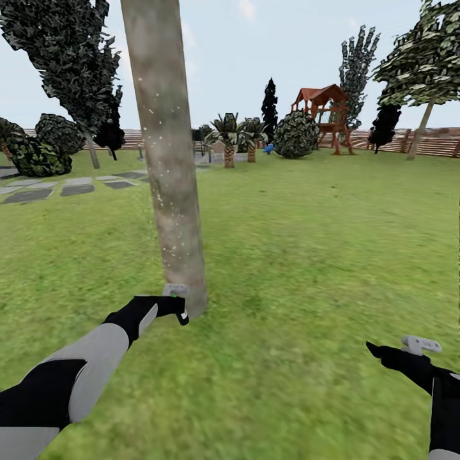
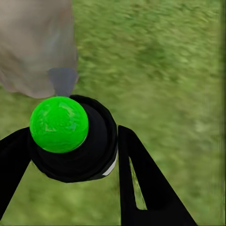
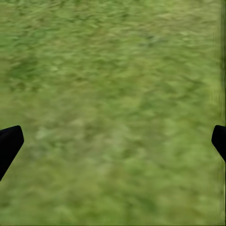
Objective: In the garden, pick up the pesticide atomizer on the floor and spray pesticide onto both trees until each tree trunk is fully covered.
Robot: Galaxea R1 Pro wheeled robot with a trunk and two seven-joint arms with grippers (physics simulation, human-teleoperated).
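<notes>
One tree trunk stands just ahead of my left gripper, clamped round the pesticide atomizer aimed at the trunk's base, while my right gripper hangs wide, empty over grass.

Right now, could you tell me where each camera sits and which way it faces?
Head view: high on the robot, facing forward over the lawn at the tree trunk; both arms show, left tool by its base.
Left wrist view: above the left tool, looking along the pesticide atomizer at the trunk base.
Right wrist view: facing down on grass between open fingertips.
Head and left wrist views share the trunk.
</notes>
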